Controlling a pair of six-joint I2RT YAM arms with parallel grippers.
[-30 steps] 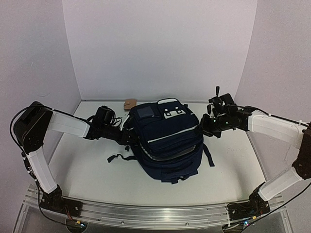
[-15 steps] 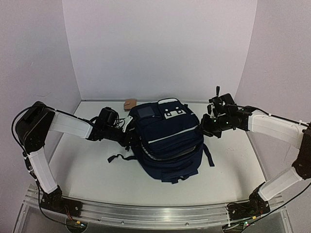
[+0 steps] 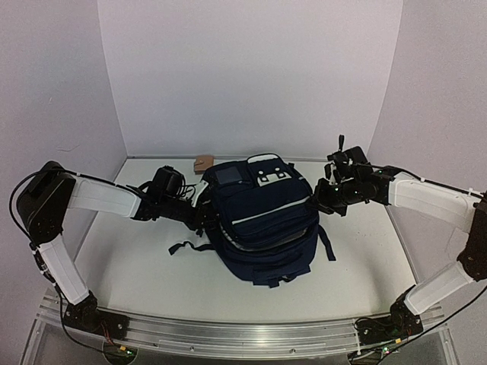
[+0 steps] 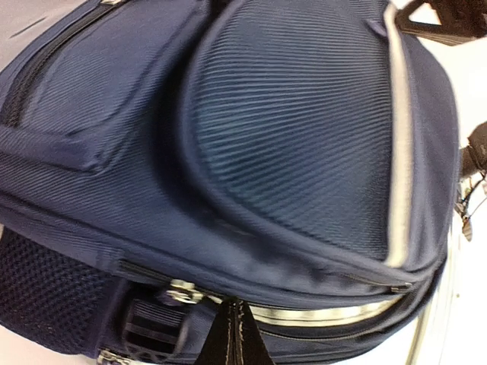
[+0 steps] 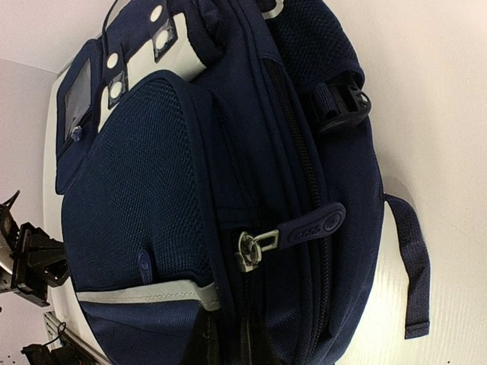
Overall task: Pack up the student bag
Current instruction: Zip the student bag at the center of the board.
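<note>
The student bag point(image 3: 262, 220), navy with white piping, lies in the middle of the table, its straps trailing at both sides. My left gripper point(image 3: 200, 215) is at the bag's left side. In the left wrist view the gripper point(image 4: 234, 331) is shut, its tips pressed against the seam under the white piping point(image 4: 335, 313). My right gripper point(image 3: 319, 201) is at the bag's right side. In the right wrist view its dark fingers point(image 5: 228, 346) are closed on the bag's fabric just below a metal zipper slider point(image 5: 249, 249) with a navy pull tab point(image 5: 312, 225).
A small brown object point(image 3: 203, 161) lies behind the bag near the back wall. White walls close in the table at the back and both sides. A loose strap point(image 3: 181, 248) lies left of the bag, another strap point(image 3: 329, 247) right of it.
My left wrist has shifted slightly right, toward the bag, and its elbow has moved left. The right arm and the bag have not moved.
</note>
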